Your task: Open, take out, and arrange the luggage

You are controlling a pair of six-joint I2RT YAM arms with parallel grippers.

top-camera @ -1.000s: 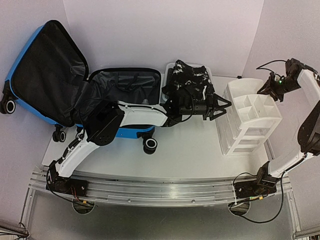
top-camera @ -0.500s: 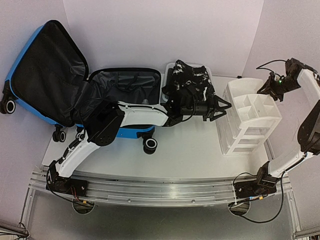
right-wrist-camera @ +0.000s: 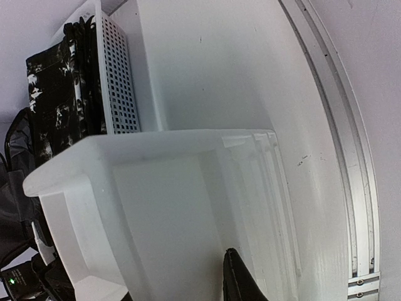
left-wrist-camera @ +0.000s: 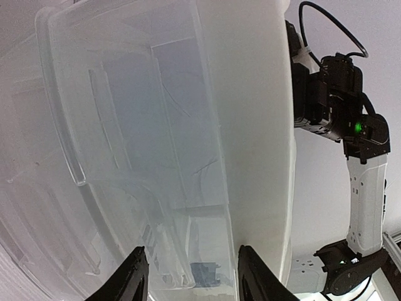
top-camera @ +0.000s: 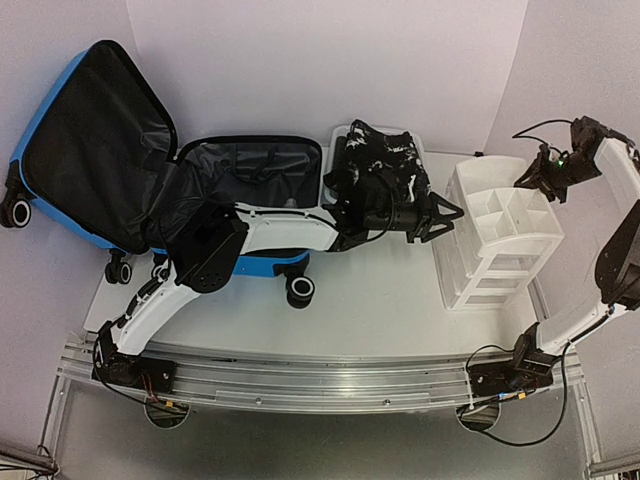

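your left claw point(top-camera: 445, 220) is spread apart, holding nothing, beside the white organizer point(top-camera: 500, 235). you can't see if your right claw point(top-camera: 541, 178) is clenched. the luggage point(top-camera: 245, 165) lies unzipped on the left of the table point(top-camera: 380, 305).

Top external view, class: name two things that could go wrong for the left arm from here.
The left gripper, jaws apart, points at the wall of the white organizer; pushing on might shove or tip it. Its wrist crowds the black-and-white clothing in the basket; a swing could snag it.
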